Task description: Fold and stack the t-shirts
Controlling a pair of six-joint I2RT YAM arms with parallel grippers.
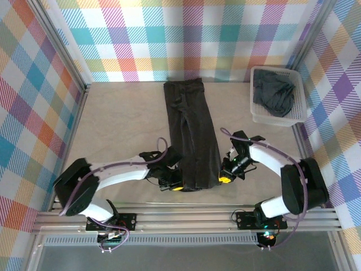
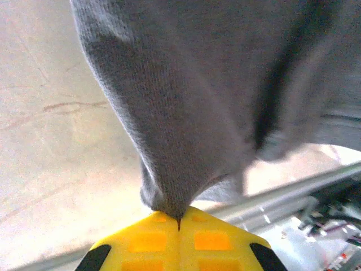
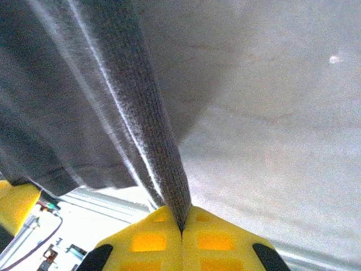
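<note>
t-shirt (image 2: pixel 214 101): running past the top edge, blurring close up
left pincer (image 1: pixel 177 187): fingertips partly hiding beneath its hem

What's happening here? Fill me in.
The robot is folding a dark shirt that lies as a long strip down the middle of the table. The left hand and the right hand are each shut on a corner of its near end. A second shirt sits crumpled in the basket at the far right.
</note>
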